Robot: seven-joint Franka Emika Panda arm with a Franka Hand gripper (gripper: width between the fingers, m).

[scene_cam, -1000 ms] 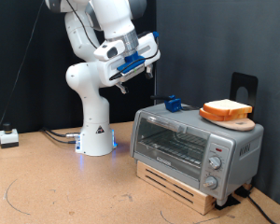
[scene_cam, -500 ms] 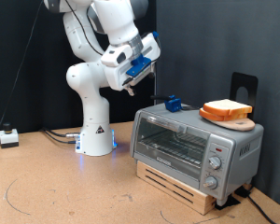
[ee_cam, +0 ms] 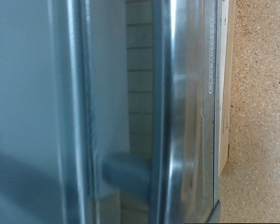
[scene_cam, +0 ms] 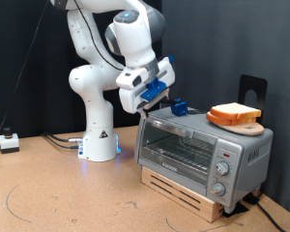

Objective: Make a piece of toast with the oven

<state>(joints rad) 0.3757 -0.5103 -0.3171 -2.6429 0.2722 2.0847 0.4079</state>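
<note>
The silver toaster oven point(scene_cam: 193, 147) stands on a wooden base at the exterior view's right, its glass door shut. Two slices of toast point(scene_cam: 234, 109) lie on a thin wooden board point(scene_cam: 238, 122) on the oven's top. My gripper point(scene_cam: 146, 106) hangs at the oven's upper left corner, just in front of the door's top edge, with nothing visibly in it. The wrist view shows the oven's glass door point(ee_cam: 103, 93) and its metal handle bar point(ee_cam: 177, 112) very close and blurred.
A small blue object point(scene_cam: 179, 107) sits on the oven's top towards its back left. The knobs point(scene_cam: 222, 169) run down the oven's right side. A black stand point(scene_cam: 251, 89) rises behind the board. The robot base point(scene_cam: 99, 140) and a white box point(scene_cam: 8, 142) stand at the left.
My gripper has come down and to the exterior view's right, from high above the table to the oven's upper left corner. The toast and board have not moved.
</note>
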